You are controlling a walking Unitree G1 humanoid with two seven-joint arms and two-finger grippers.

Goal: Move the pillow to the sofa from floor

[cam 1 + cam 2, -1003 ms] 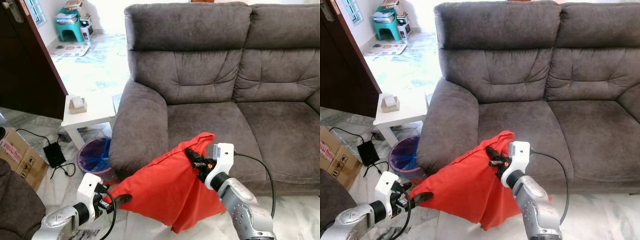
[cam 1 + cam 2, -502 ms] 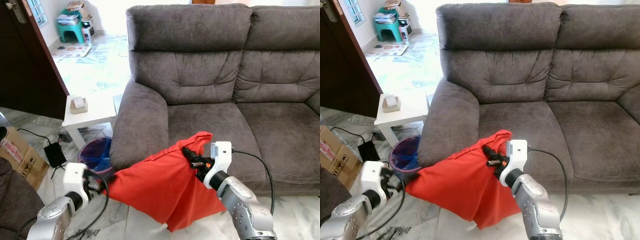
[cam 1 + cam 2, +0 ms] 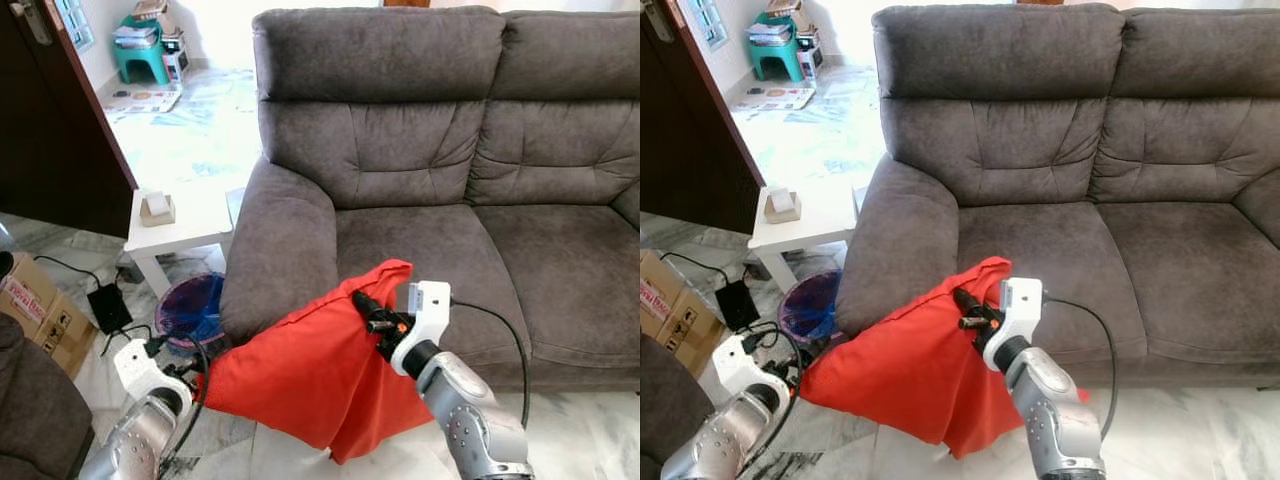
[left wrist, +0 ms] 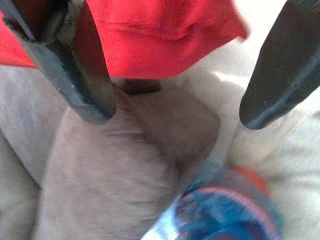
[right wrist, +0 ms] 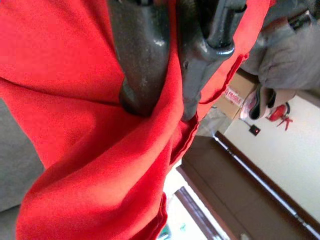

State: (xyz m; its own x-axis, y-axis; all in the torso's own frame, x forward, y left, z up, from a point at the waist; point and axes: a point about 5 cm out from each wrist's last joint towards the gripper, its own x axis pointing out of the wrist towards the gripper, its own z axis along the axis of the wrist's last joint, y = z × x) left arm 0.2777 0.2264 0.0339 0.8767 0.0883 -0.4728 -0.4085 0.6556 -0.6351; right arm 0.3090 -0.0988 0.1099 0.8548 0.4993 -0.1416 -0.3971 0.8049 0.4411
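The red pillow (image 3: pixel 300 375) hangs against the front of the grey sofa (image 3: pixel 430 240), below its left armrest, with the bottom edge near the floor. My right gripper (image 3: pixel 365 305) is shut on the pillow's top corner, and red cloth is pinched between its fingers (image 5: pixel 142 95). My left arm (image 3: pixel 145 405) is low at the left, beside the pillow's left corner. The left gripper (image 4: pixel 177 112) is open and holds nothing. Past its fingertips lie the pillow's edge (image 4: pixel 165 40) and the sofa's armrest.
A white side table (image 3: pixel 190 235) with a small box (image 3: pixel 155 210) stands left of the sofa. A blue-lined bin (image 3: pixel 190 305) sits in front of it. A cardboard box (image 3: pixel 35 310), a power adapter (image 3: pixel 108 308) with cables and a dark door (image 3: pixel 50 130) are at the left.
My left gripper let go of the pillow's left corner and drew back down and to the left. The right gripper, still holding the top corner, shifted slightly left.
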